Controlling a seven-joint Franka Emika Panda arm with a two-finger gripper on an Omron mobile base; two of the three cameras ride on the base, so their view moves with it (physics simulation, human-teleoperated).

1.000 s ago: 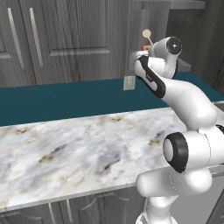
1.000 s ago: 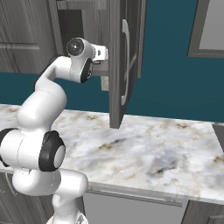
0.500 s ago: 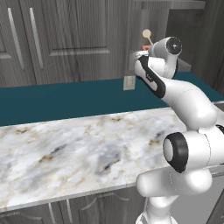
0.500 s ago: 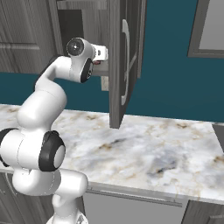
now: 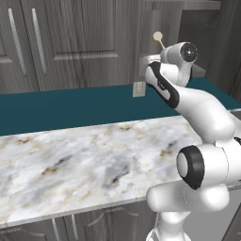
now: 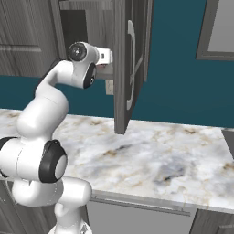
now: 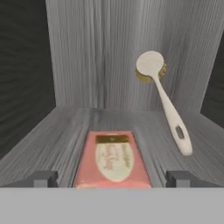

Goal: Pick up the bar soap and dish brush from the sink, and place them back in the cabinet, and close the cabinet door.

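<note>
Nothing much has shifted in either base view since a second ago: our white arm holds the same reach into the dark grey woodgrain wall cabinet [image 7: 74, 65], and the base has not driven. From the hand camera we see our two-finger gripper [image 7: 112, 178] with its dark tips spread wide, one on each side of the small salmon-pink bar soap [image 7: 113, 161] with its paler label face; the soap lies flat on the grey inner shelf and the tips stand clear of its sides, so we judge it released, not gripped. Just beside it, the dish brush [image 7: 162, 101] with the round cream head and thin pale handle leans against the cabinet's back wall, handle foot on the shelf; in the left base view its head [image 5: 157, 36] pokes up behind our wrist. We take both things to be back in the cabinet. What is left, as we judge it, is to draw the hand out and swing shut the tall dark grey panel door [image 6: 124, 64] with the vertical silver bar handle, which stands open beside our arm.
</note>
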